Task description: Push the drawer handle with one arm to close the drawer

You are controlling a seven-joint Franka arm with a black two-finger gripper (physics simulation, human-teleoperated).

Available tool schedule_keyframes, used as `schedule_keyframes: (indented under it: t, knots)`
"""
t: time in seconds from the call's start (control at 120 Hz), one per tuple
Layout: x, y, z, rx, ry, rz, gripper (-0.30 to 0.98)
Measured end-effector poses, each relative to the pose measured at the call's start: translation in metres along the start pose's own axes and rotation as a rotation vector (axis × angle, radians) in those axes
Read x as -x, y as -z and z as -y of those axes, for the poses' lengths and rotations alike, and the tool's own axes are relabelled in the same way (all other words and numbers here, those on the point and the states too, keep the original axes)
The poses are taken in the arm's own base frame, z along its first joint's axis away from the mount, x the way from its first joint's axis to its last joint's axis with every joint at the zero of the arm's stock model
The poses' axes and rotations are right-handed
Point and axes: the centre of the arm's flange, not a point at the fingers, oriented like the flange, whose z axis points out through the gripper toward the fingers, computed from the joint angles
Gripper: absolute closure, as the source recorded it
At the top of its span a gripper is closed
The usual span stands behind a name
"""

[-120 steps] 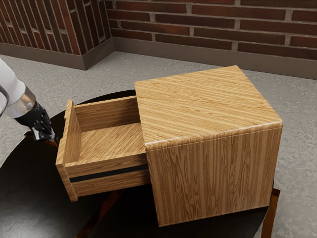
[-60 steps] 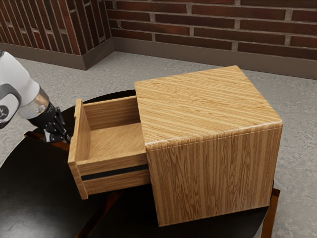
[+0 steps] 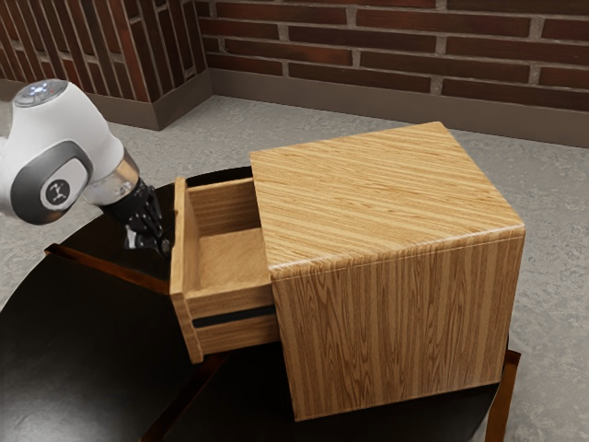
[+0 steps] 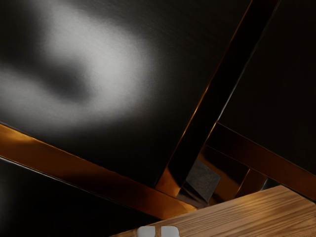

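Tool (image 3: 162, 247) at drawer front (image 3: 183, 276), cabinet (image 3: 396, 203) beyond, table (image 3: 74, 341) below.

Room, exact kind unclear: brick walls (image 3: 391, 43), grey floor (image 3: 552, 184), round black table (image 3: 74, 350).

Just beside the pincer (image 3: 163, 246), the drawer front (image 3: 190, 244) hides its outer face, any contact unclear. Behind the pincer, the arm (image 3: 69, 161) is cut off by the exterior view's left edge.
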Motion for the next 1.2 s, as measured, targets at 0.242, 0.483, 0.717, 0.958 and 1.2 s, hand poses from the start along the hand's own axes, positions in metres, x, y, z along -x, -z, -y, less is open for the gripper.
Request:
schedule_keyframes:
  t: [0.242,0.483,0.717,0.958,1.2]
  knots:
    - [0.028,-0.007,-0.001,-0.006,-0.025,0.009,0.79]
    - [0.055,-0.010,-0.013,0.003,-0.040,0.020,0.79]
    - [0.085,-0.012,-0.014,0.007,-0.073,0.028,0.79]
    - [0.114,-0.017,-0.015,0.006,-0.100,0.038,0.80]
    - [0.129,-0.015,-0.010,0.007,-0.109,0.047,0.79]
